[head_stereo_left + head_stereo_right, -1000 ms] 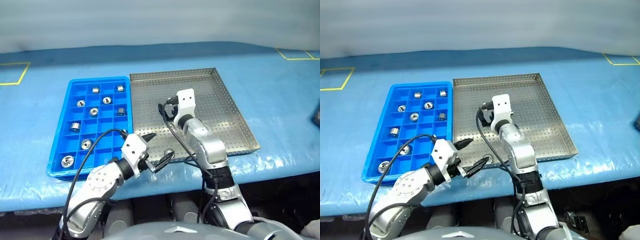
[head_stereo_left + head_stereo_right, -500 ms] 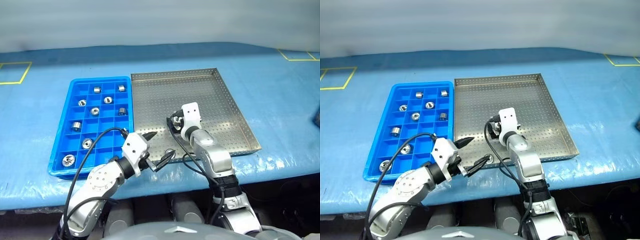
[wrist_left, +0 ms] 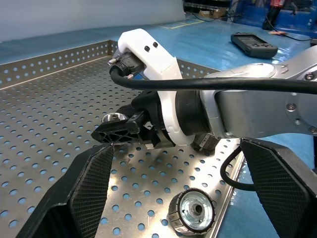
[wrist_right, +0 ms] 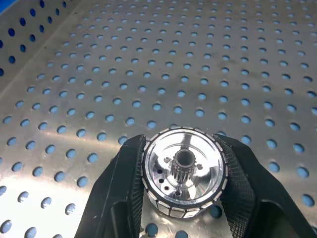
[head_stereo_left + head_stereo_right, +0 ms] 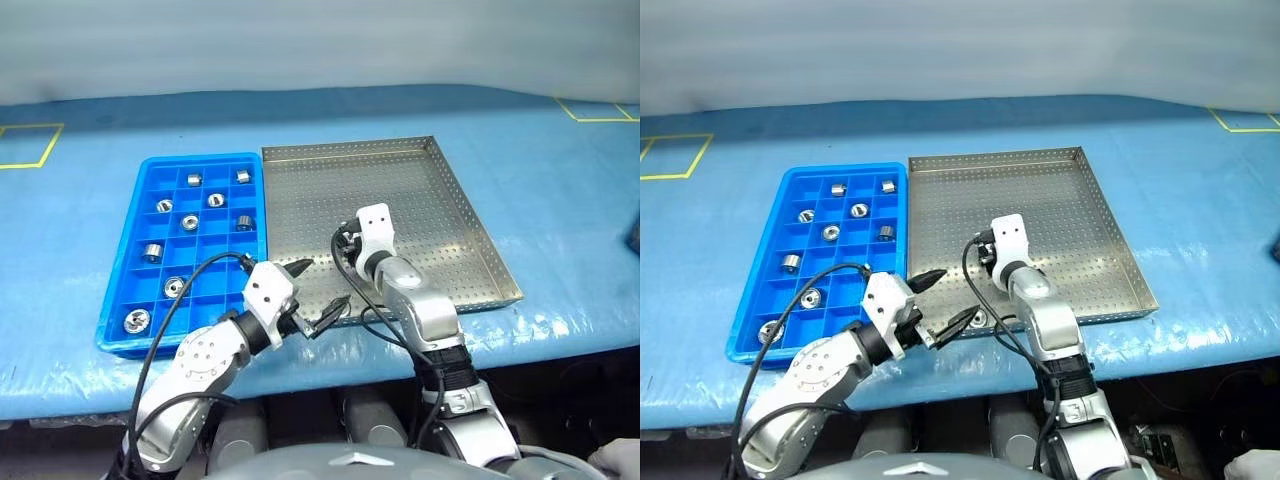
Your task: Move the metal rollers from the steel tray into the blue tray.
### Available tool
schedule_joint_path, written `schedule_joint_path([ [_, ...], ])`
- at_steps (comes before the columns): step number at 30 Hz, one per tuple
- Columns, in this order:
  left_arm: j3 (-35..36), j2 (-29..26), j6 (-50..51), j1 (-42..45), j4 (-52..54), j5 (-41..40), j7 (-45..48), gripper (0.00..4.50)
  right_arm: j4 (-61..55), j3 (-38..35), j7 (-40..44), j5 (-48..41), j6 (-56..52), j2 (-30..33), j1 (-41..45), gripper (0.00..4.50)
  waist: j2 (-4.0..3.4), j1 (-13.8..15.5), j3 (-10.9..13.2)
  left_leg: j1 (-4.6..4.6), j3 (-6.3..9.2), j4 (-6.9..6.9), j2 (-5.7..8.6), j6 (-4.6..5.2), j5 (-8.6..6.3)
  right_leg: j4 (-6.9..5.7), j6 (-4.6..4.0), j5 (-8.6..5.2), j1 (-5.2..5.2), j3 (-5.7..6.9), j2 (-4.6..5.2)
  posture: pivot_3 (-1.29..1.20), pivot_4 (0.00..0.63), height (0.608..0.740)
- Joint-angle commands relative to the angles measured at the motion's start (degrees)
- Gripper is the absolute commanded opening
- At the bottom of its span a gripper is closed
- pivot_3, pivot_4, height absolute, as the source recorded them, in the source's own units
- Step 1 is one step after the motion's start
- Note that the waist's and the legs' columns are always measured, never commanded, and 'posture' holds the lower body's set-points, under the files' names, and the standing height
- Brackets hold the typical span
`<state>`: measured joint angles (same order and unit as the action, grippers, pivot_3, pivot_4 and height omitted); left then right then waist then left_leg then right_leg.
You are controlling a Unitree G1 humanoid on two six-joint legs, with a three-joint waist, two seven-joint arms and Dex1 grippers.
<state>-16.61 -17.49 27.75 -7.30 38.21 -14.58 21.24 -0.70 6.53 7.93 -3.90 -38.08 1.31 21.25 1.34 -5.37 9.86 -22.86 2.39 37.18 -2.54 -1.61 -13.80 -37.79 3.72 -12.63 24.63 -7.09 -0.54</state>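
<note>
Roller in my right fingers: my right gripper (image 4: 183, 171) had closed on one of the metal rollers (image 4: 184, 171), a black finger on each side, low over the steel tray (image 5: 440, 195), near that tray's front edge.
Second roller: another metal roller (image 3: 192, 211) lay on the perforated base close to the steel tray's front rim, between my two grippers.
Rollers already moved: nine sat in separate compartments of the blue tray (image 5: 128, 270), which lay touching the steel tray's left side.
Right fingers: shut around the roller (image 4: 128, 173).
Left fingers: my left gripper (image 5: 320, 288) hovered over the steel tray's front left corner, fingers (image 3: 91, 181) spread wide and holding nothing.
Tabletop: the blue tabletop (image 5: 560, 220) carried both trays, stretching well beyond the steel tray on every side.
</note>
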Motion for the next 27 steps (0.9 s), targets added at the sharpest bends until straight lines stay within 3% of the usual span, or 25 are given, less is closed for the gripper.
schedule_joint_path([
  [1,3.6,1.6,-3.1,-0.6,0.6,1.4,-3.2,4.50,-3.7,1.1,1.4,-0.7,0.6,-0.7,4.2,1.71,-0.01,0.1,0.0,0.01,0.01,0.00,0.00,0.00,0.00,-0.01,0.00,0.00,-0.01,0.00,0.00,0.04,0.150,0.740],
  [13,8.3,2.3,-5.0,-7.1,4.7,4.7,-8.4,4.50,1.5,6.4,6.0,-1.1,4.0,-5.9,13.8,1.71,-0.01,2.8,0.0,-0.02,0.15,-0.12,-0.01,0.00,0.00,0.00,0.01,0.00,0.01,0.18,0.00,0.21,0.150,0.740],
  [27,11.0,4.9,-6.1,-17.9,12.3,8.6,-14.7,4.50,14.4,10.7,12.6,-1.3,11.0,-11.0,18.8,1.71,-0.08,9.5,0.1,-0.04,0.14,-0.13,-0.04,-0.01,0.00,0.05,-0.22,-0.13,0.04,0.27,0.02,0.43,0.150,0.740],
])
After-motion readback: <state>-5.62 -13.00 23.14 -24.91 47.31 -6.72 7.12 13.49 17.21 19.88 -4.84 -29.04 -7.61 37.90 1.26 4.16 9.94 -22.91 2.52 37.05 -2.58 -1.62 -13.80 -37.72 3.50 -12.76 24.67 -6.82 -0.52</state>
